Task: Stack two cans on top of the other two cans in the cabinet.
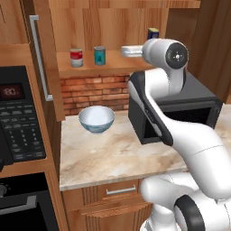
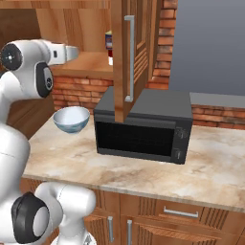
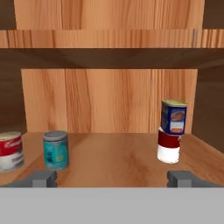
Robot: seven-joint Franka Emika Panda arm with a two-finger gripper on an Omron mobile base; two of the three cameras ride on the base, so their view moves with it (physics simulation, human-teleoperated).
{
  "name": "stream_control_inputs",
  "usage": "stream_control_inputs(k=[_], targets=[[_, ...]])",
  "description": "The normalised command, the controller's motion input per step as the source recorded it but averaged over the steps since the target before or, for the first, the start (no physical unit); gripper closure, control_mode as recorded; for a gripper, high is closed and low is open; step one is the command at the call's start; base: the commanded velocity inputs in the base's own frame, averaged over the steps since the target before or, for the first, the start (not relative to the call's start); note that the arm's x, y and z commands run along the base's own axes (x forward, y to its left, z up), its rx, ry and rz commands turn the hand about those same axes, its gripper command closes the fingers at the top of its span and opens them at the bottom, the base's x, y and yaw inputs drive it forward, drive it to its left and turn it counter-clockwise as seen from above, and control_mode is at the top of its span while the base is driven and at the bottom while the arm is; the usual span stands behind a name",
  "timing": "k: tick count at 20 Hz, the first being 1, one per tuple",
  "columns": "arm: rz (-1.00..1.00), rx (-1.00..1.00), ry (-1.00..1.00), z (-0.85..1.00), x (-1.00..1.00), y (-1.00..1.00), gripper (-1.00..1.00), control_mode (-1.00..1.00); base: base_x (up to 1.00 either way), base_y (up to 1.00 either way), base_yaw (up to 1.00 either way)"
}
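On the plank shelf of the open cabinet, the dark blue can with a yellow top stands on top of the white can with a dark red band at the right. The teal can stands on the shelf at the left. Beside it, at the frame's left edge, is the silver can with a red and white label. My gripper is open and holds nothing. It sits in front of the shelf, facing the gap between the teal can and the stacked pair. Both left cans, red-labelled and teal, show beside my hand.
The cabinet door with its long bar handle hangs open over the black microwave. A pale blue bowl rests on the marble counter below the shelf. A dark oven panel stands at the left, with drawers under the counter.
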Motion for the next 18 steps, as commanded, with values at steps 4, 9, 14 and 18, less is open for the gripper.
stream_control_inputs(k=[4, 9, 14, 18], targets=[[0.13, 0.00, 0.00, 0.00, -0.33, 0.47, -1.00, -1.00, 0.00, 0.00, 0.00], [0.12, 0.00, 0.00, -0.05, -0.29, 0.49, -1.00, -1.00, 0.00, 0.00, 0.00], [0.10, 0.00, 0.00, -0.06, -0.14, 0.51, -1.00, -1.00, 0.00, 0.00, 0.00], [0.04, 0.00, 0.00, -0.02, 0.00, 0.28, -1.00, -1.00, 0.00, 0.00, 0.00]])
